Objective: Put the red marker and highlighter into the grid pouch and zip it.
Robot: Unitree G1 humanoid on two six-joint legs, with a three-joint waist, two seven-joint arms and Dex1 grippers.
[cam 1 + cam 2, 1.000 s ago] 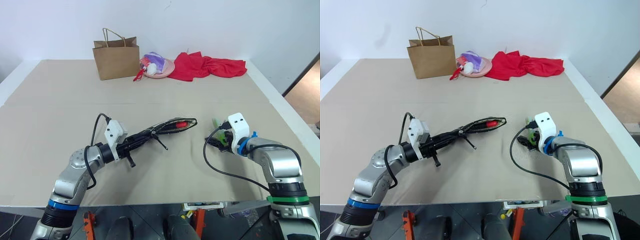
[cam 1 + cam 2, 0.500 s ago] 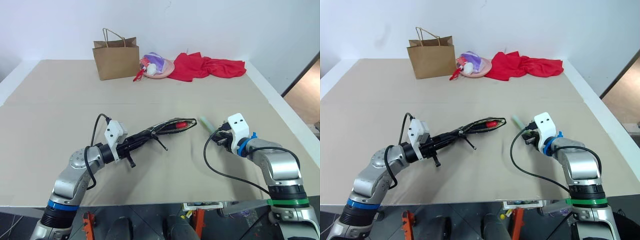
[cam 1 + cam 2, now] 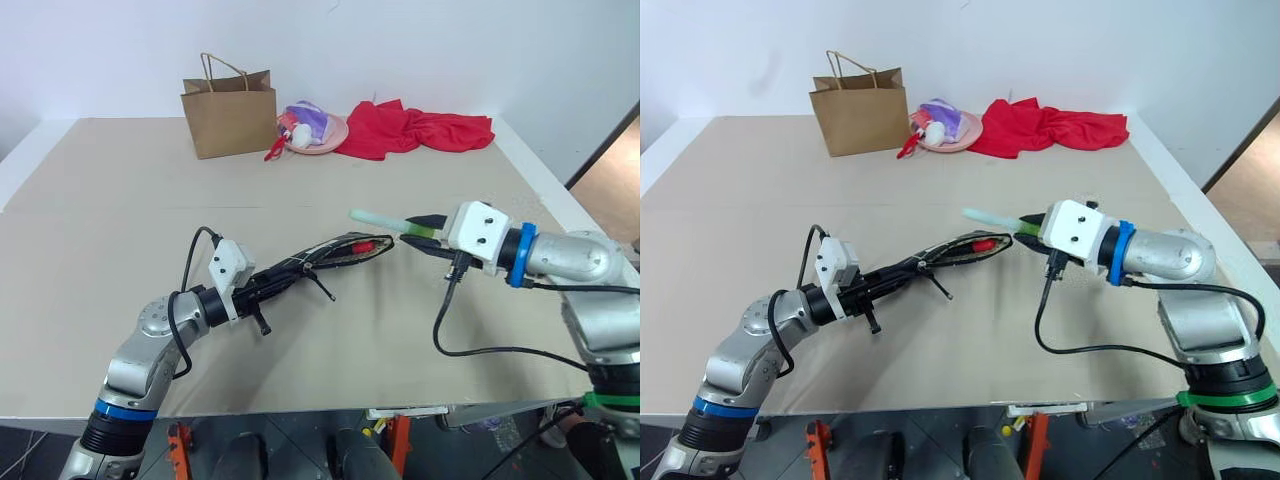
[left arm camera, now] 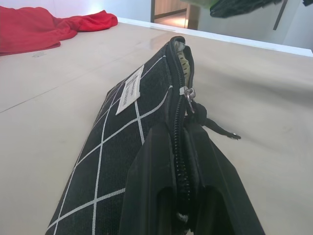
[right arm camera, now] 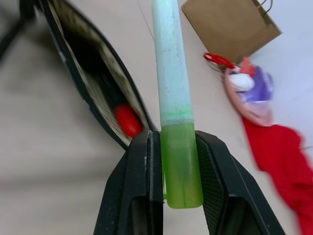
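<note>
- While it hangs above the table, beside the grid pouch (image 3: 345,251) mouth, the highlighter (image 5: 174,112) looks light, rigid and smooth; the right gripper (image 5: 175,166) clamps its green end.
- Soft fabric, that pouch sags; the left gripper (image 4: 188,186) pinches its zipper edge, red marker (image 5: 127,120) inside.

Wide beige bench (image 3: 120,200), seam line across mid. Far edge, L to R: brown paper bag w/ twisted handles (image 3: 230,117), upright; just beside it a pink shallow dish (image 3: 330,135) holding a purple-and-white bundle (image 3: 310,121), small red-handled item (image 3: 276,148) at dish's near-left rim, type unclear; crumpled red cloth (image 3: 420,130) touching dish's R side. White wall (image 3: 400,40) behind.
</note>
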